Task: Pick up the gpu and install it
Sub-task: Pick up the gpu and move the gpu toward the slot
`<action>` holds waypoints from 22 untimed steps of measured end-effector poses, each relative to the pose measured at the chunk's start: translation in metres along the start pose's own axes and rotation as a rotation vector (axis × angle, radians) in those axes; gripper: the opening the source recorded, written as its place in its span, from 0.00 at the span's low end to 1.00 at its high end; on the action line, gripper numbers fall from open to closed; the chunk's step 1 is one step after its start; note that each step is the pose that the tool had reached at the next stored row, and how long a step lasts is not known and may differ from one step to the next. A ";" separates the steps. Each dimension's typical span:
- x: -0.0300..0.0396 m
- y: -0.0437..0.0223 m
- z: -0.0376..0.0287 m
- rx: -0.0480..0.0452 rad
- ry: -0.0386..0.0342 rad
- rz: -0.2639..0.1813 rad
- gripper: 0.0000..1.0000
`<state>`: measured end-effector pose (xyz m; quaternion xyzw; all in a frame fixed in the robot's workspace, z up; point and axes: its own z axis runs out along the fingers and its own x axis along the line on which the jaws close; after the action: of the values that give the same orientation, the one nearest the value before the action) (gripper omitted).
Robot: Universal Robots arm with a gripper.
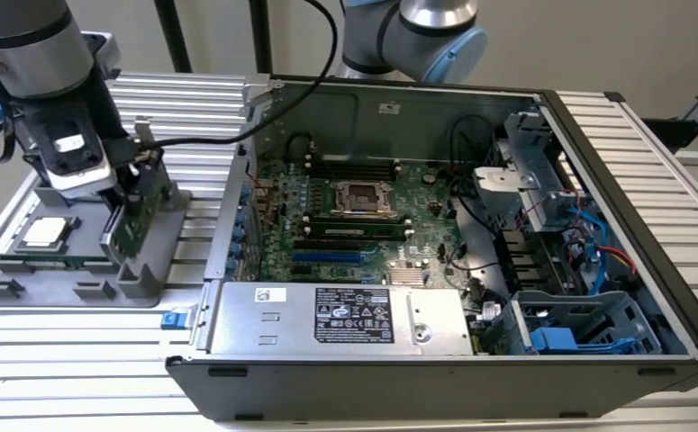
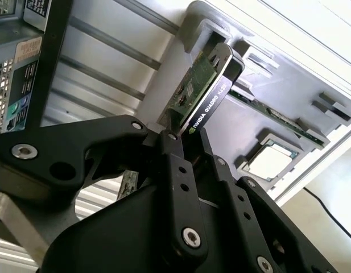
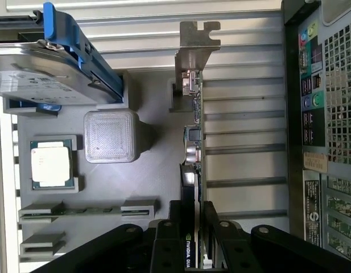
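Item: thin rectangular gpu, green circuit board on one face, black cooler block on the other, silver end bracket; location: left of the exterior view, standing on edge in the grey moulded plastic holder on the ribbed aluminium tabletop, just beside the open dark computer case; condition: upright, bracket at the end far from the jaws, lower edge seemingly seated in its slot; black two-finger gripper: jaws closed on the card's upper edge, one on each face; step, as judged: pick-up, grasp made, lift apparently not yet done, install not begun; requirement, as judged: a straight draw clear of the slot walls, card kept upright, grip firm; neighbour: small square silver CPU chip in its own recess of the holder, apart from the card.
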<state>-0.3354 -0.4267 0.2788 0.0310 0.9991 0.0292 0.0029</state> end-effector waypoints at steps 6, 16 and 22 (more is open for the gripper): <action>0.0000 0.0001 -0.0021 0.0000 -0.0003 0.000 0.00; 0.0000 0.0003 -0.0054 0.0000 -0.0003 0.000 0.00; 0.0000 0.0007 -0.0112 0.0000 -0.0003 0.000 0.00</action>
<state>-0.3354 -0.4267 0.2900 0.0311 0.9991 0.0291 0.0031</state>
